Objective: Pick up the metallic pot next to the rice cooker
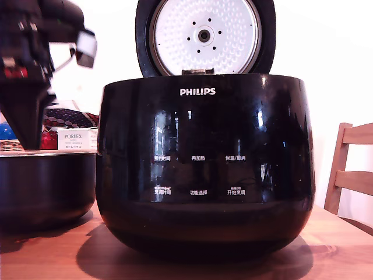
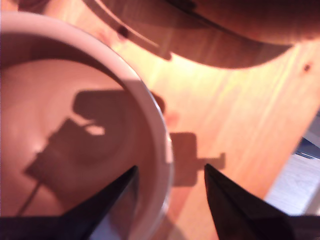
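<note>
Pincer (image 2: pixel 170 172) open, my fingers straddling the metallic pot (image 2: pixel 150 110) rim for a wall pinch, rice cooker (image 1: pixel 204 163) at its 3 o'clock.

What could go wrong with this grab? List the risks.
1. The gripper is open with one finger inside the pot and one outside its rim; a thin rim hold may let the pot tilt or slip.
2. The pot sits close beside the rice cooker, so a swinging lift could knock it.
3. The cooker's lid stands open and may block a high move.
</note>
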